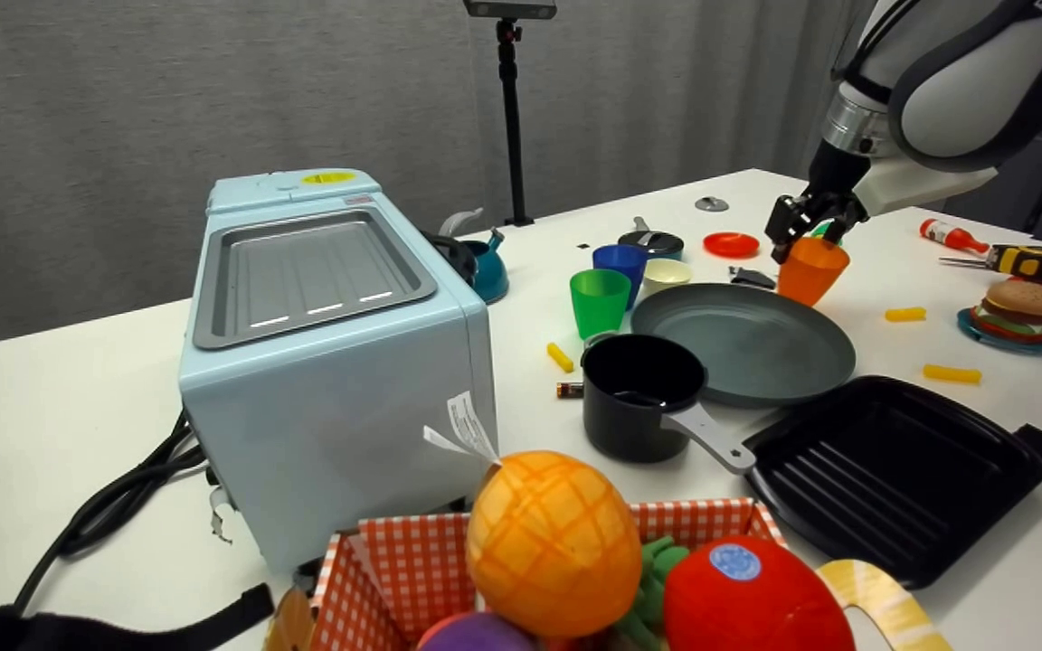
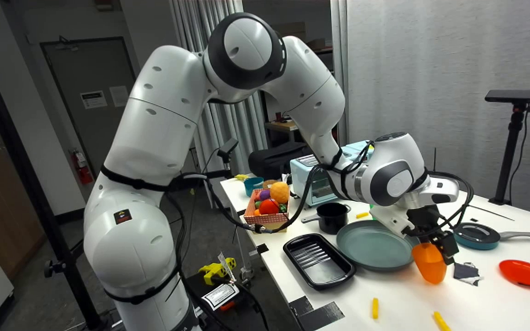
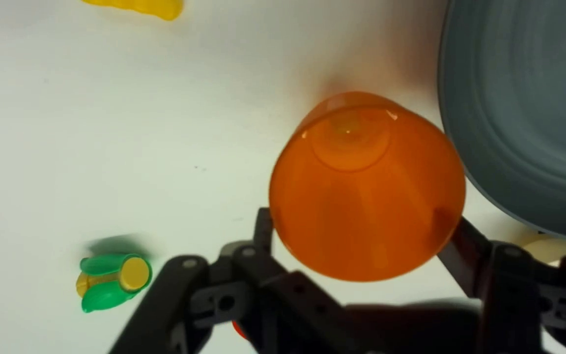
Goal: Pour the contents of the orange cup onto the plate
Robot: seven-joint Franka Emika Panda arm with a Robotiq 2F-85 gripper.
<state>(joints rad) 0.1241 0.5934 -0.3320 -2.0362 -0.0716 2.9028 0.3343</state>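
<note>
- A black two-fingered tool (image 3: 364,233) clasps a small bright-orange plastic cup (image 3: 361,206), its fingers parted by the cup's width, on opposite sides near the mouth.
- The cup tilts, mouth facing the lens in the wrist view, base away; in an exterior view its long axis slants from upper right down to lower left, mouth uppermost.
- A faint yellowish patch shows at the cup's base; whether it is contents cannot be told.
- The cup is held just beside a wide round dark-grey plate (image 1: 738,348) with a raised rim. Whether they touch, or the cup's base meets the white bench (image 2: 407,303), is unclear.
- Near the plate stand a green plastic cup (image 1: 600,303), a blue plastic cup (image 1: 622,259), a pale-yellow bowl (image 1: 668,274), a grey-handled small black pot (image 1: 611,416) and a square black ridged pan (image 1: 901,479).
- A teal dish (image 1: 982,335) carries a layered toy hamburger (image 1: 1018,307).
- A red-and-white checked basket (image 1: 412,561) holds a round orange soft fruit (image 1: 553,542), its white tag (image 1: 468,425) too small to read, and a red soft fruit (image 1: 756,610) with an illegible blue disc (image 1: 734,561).
- A pale-blue toaster oven (image 1: 340,425) bears a grey metal tray (image 1: 322,280) and a yellow sticker (image 1: 329,177), print unreadable.
</note>
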